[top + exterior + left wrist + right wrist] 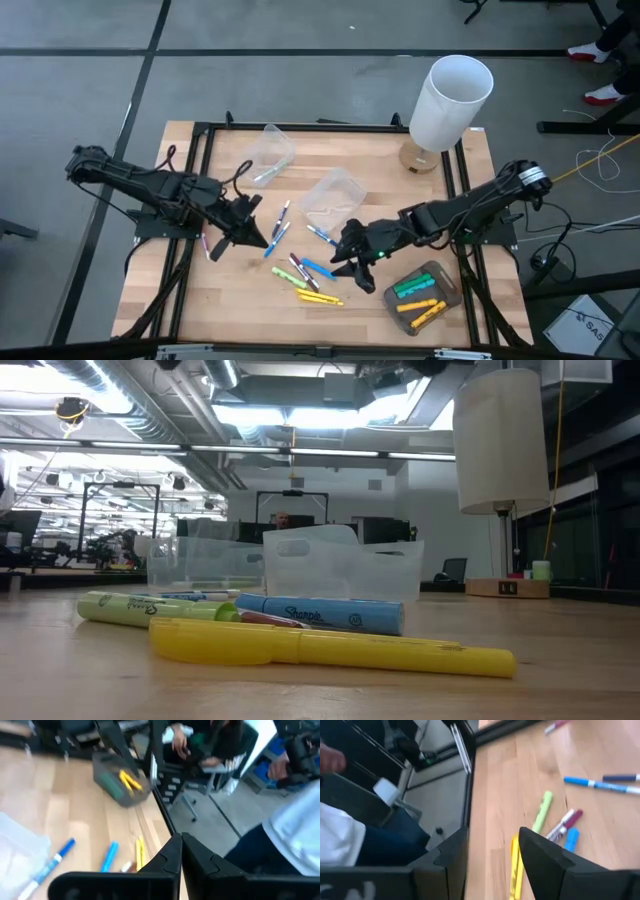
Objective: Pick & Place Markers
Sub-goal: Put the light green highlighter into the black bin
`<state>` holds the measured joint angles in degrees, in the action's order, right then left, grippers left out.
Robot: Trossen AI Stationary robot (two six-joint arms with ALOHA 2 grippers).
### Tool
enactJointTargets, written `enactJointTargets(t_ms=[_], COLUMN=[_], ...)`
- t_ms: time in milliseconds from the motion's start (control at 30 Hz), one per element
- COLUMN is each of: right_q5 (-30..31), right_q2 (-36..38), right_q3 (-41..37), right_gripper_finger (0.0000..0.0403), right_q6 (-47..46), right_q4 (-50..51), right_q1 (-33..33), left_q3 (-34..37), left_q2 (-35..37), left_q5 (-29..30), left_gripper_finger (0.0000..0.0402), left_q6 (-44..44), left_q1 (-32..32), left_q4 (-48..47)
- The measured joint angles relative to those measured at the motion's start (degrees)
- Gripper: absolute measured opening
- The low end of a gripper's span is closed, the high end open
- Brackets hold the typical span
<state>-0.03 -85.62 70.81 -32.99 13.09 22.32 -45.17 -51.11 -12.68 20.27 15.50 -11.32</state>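
Several short bright markers [307,280] loose

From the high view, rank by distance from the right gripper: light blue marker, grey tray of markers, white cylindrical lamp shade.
Right gripper, open:
1. Light blue marker, just to its left.
2. Grey tray of markers, toward the table's right front corner.
3. White cylindrical lamp shade, at the back right.
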Motion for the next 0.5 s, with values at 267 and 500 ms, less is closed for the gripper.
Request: enactJointTargets(t_ms=[267,500], right_q5=[0.0,0.0], right_q2=[-2.5,-5.9], right_q3=[0.0,0.0], right_gripper_finger=[0.0174,0.0174], right_q6=[0.5,1.8], right_q4=[3.6,4.6], right_q1=[0.3,0.3], left_q3=[0.0,0.0], left_q2=[0.0,-1.6], left_q5=[1.0,5.5], left_gripper_finger=[0.0005,0.0003], left_q6=[1.5,1.7], left_q1=[4.2,7.7], left_q4=[-2.8,-2.7])
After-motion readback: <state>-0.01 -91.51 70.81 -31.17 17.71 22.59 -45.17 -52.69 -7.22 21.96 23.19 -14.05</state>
